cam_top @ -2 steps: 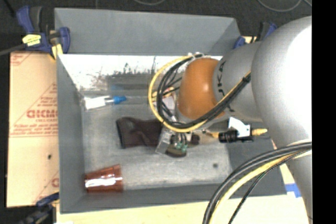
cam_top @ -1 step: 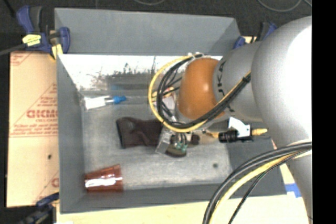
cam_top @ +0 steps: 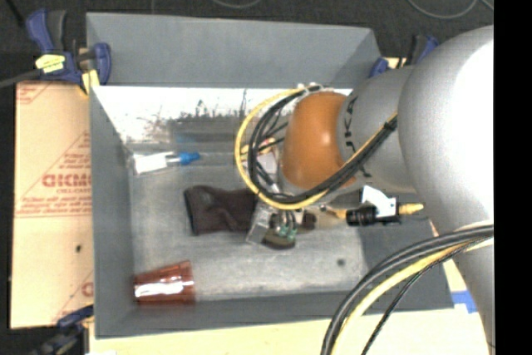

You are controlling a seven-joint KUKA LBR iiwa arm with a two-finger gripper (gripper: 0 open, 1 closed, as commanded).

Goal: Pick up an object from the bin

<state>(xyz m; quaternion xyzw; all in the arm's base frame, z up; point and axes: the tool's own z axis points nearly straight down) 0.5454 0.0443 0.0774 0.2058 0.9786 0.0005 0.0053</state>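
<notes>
Reaches in from the right with a thick silver arm (cam_top: 440, 129), angled down toward the middle. Wears an orange cover (cam_top: 312, 141) on the wrist, ringed by loops of black and yellow cables (cam_top: 242, 147). Ends low in the gripper (cam_top: 281, 230), pointing down, just near of centre.

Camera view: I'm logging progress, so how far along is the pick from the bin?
Done: the gripper is low in the bin, at the right edge of the dark cloth. In hand: nothing visibly lifted. Left: grasp and raise one; the white marker and red cup lie untouched.
</notes>
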